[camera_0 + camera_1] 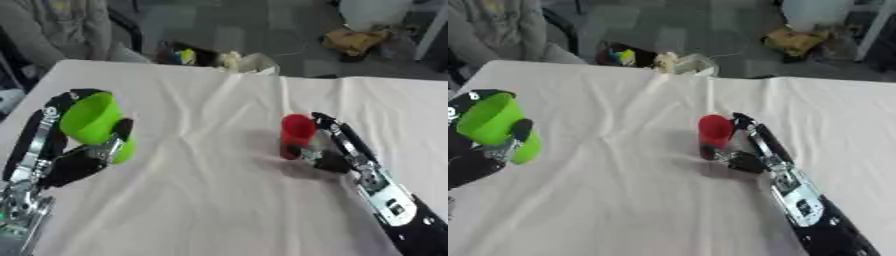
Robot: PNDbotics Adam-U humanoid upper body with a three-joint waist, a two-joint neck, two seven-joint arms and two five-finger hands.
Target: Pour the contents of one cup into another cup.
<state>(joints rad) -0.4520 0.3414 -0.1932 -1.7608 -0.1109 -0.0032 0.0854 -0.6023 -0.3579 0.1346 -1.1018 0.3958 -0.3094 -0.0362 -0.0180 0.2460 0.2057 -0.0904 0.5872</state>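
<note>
A bright green cup point(94, 122) is held up at the left, its mouth tipped up and to the left, with my left hand point(74, 150) shut on it, fingers over the rim and thumb across its side. A small red cup point(296, 134) stands upright on the white cloth near the middle right. My right hand point(332, 145) is at the red cup's right side, one finger reaching up behind it and the thumb at its base, curled round it. Nothing is seen inside either cup.
The white cloth point(210, 200) covers the table and is creased down the middle. Beyond the far edge the floor holds a small pile of coloured items point(214, 57) and a yellow-brown bundle point(354, 39). A person's grey clothing point(61, 25) shows at the far left.
</note>
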